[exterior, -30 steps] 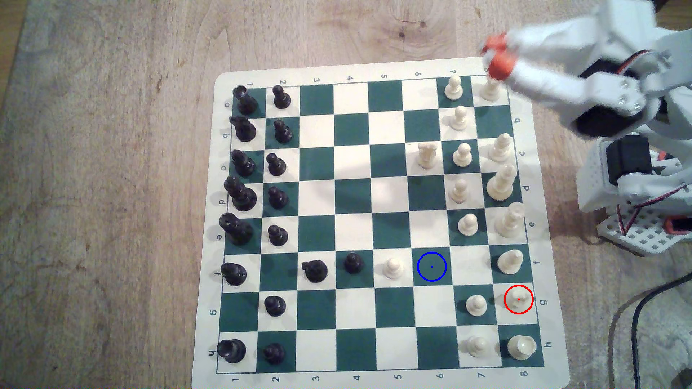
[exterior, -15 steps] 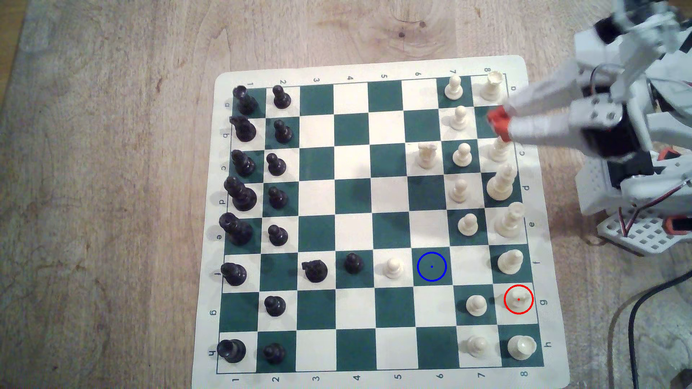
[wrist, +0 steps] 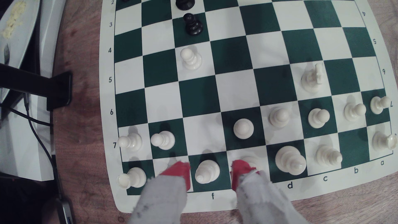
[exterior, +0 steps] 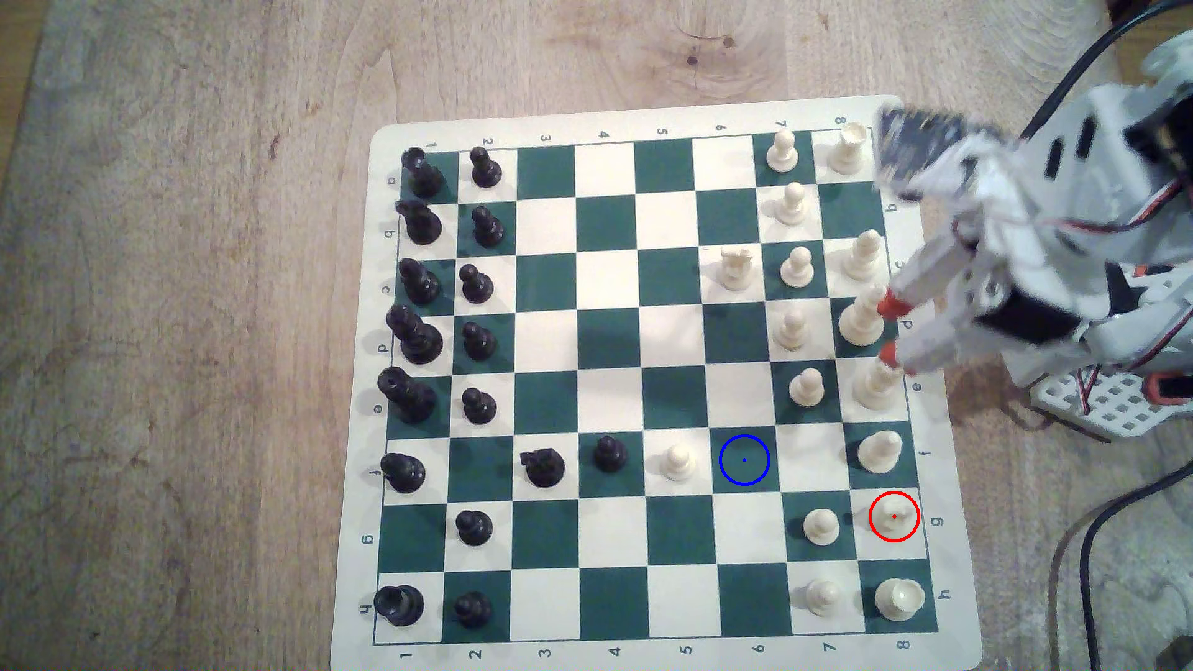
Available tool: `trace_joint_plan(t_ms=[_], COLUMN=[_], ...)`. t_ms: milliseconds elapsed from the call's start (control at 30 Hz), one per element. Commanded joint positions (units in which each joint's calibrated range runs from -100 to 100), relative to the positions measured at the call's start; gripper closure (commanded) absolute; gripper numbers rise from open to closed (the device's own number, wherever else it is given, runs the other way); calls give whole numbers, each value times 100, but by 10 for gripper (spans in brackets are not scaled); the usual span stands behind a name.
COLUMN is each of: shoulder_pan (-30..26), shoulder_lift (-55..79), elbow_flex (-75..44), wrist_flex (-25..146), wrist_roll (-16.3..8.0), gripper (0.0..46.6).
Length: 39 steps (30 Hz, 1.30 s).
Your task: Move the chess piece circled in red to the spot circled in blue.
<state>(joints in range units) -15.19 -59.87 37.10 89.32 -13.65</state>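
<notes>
The cream knight (exterior: 894, 516) stands on a cream square inside the red ring, near the board's edge on the exterior view's right, between a cream bishop (exterior: 879, 450) and a cup-topped rook (exterior: 898, 599). The blue-ringed dark green square (exterior: 744, 459) is bare, two files to the knight's left and one row up. My gripper (exterior: 890, 329) is open with nothing between its red fingertips (exterior: 891, 302), above the two tall cream pieces at the board's right edge, well up from the knight. In the wrist view the gripper (wrist: 210, 174) frames the bishop (wrist: 207, 171), and one finger (wrist: 178, 173) hides most of the knight.
Cream pawns (exterior: 821, 526) line the file left of the knight, and another cream pawn (exterior: 678, 461) stands just left of the ringed square. Black pieces (exterior: 478, 406) fill the board's left side. The arm's base (exterior: 1110, 400) and a black cable (exterior: 1097, 548) lie off the board's right edge.
The gripper has swung from the board's top right corner down along the right edge toward the knight, and its jaws have parted. No chess piece has moved.
</notes>
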Motion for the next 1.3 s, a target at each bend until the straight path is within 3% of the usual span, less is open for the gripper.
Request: trace_joint_plan(t_ms=[0,67,167,433,633,767,933,1267], shoulder_pan=[-370,-503,-550,-1113,-1566,-1566,-1653,-1958], shoulder_lift=[460,808,1080,1538,1657,1742,1954,2353], elbow_flex=[-138,-165,-138,89,370,624,660,977], wrist_flex=[-71,-38,3,85,-71,-398,-996,-1381], wrist_roll=[-210,-435,-557,-542,-557,-557,-684,-811], gripper=[353,354,351,314,311,304,263,272])
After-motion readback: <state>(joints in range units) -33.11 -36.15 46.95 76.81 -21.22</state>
